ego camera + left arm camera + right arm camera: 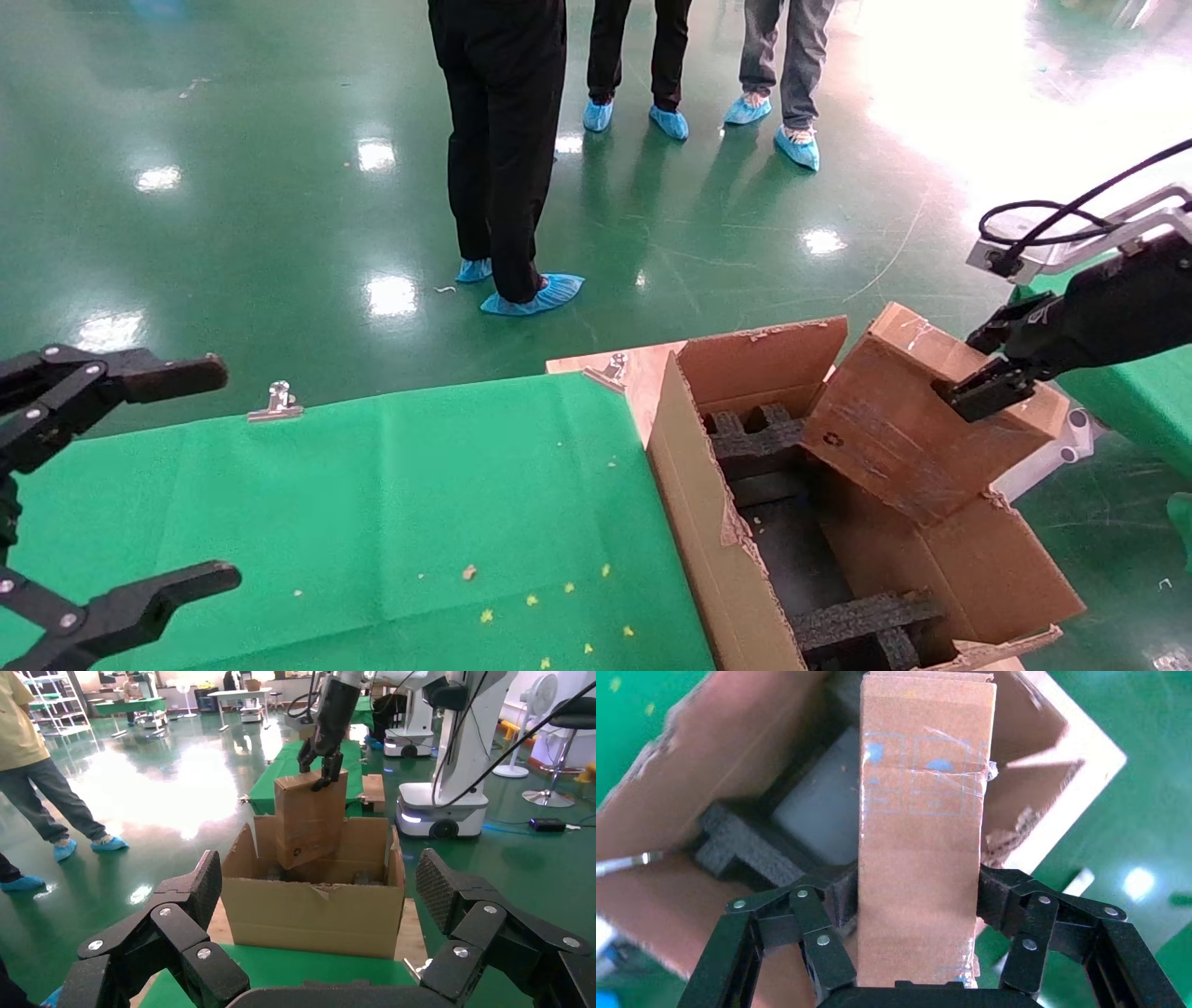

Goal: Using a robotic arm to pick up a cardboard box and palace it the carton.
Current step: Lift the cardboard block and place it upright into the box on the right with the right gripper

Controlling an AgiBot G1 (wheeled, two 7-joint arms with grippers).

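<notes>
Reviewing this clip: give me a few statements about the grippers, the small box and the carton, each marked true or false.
1. The right gripper is shut on the box. True.
2. The box lies flat on the carton's floor. False: it is held tilted above the open carton, its lower end dipping toward the inside.
3. The left gripper is open and holds nothing. True.
4. The carton is closed, its flaps folded down. False: the flaps stand open and black foam inserts show inside.
5. The carton stands in the middle of the green cloth. False: it stands beside the cloth, off its right edge.
</notes>
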